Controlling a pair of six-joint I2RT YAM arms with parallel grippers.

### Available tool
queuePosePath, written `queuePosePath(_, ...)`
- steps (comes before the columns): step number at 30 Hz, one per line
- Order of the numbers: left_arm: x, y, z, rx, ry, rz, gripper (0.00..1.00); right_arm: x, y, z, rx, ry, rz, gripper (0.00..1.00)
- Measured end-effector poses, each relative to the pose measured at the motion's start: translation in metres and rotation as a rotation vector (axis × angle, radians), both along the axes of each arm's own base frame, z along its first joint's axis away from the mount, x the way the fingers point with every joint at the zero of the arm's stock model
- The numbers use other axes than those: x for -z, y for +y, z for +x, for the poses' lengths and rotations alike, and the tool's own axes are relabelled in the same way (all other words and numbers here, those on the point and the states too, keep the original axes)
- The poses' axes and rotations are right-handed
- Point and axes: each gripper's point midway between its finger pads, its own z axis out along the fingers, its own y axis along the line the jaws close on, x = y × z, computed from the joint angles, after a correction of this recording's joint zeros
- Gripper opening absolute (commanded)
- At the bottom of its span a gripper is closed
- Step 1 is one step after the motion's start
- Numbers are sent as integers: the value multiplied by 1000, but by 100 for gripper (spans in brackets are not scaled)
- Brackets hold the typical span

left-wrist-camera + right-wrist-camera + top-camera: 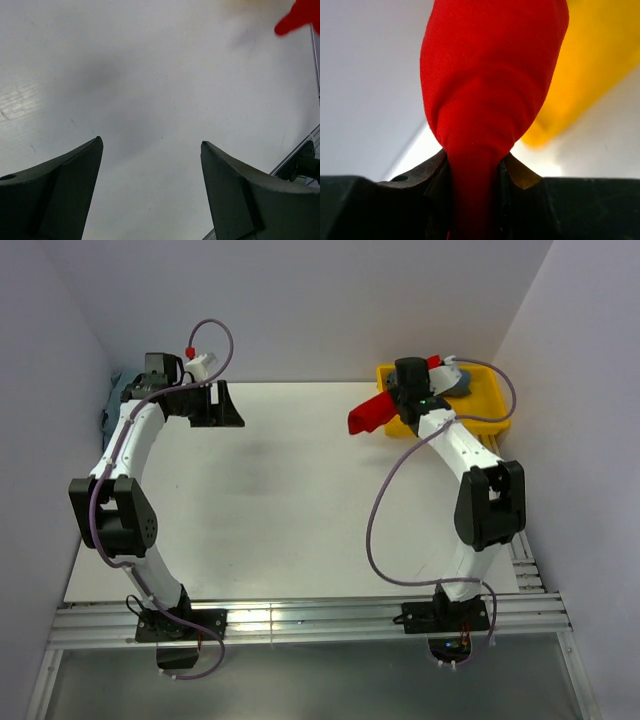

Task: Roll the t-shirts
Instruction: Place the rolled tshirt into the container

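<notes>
My right gripper [396, 405] is shut on a bunched bright red t-shirt [368, 416], which hangs in the air just left of the yellow bin [490, 410]. In the right wrist view the red t-shirt [490, 75] bulges out above the jaws of the right gripper [474, 162], which pinch a narrow neck of the cloth. A slate blue-grey t-shirt [461, 380] lies in the bin. A pale teal t-shirt [116, 398] is heaped at the far left by the wall. My left gripper [221, 405] hovers open over bare table, its fingers [65, 185] wide apart with nothing between them.
The white table [290, 500] runs between the two arms. White walls close in at the back and both sides. A metal rail [320, 620] lines the near edge. The yellow bin [592, 60] shows blurred behind the red cloth.
</notes>
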Motion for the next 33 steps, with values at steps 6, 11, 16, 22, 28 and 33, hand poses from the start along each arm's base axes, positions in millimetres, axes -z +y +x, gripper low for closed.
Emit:
queuePosePath(6, 7, 2, -8, 27, -3, 17, 83, 32, -66, 70, 174, -49, 102, 0)
queuePosePath(11, 3, 3, -9, 47, -35, 35, 83, 100, -97, 109, 272, 1, 161, 0)
queuePosePath(16, 3, 4, -9, 63, -50, 48, 83, 136, -108, 117, 325, 31, 202, 0)
queuePosePath(22, 3, 4, -9, 71, -55, 53, 82, 120, -124, 125, 363, -24, 228, 0)
queuePosePath(28, 10, 4, -8, 73, -41, 53, 82, 116, -154, 125, 419, -49, 218, 0)
queuePosePath(33, 24, 3, -5, 77, -2, 46, 81, 115, -172, 122, 449, -53, 206, 0)
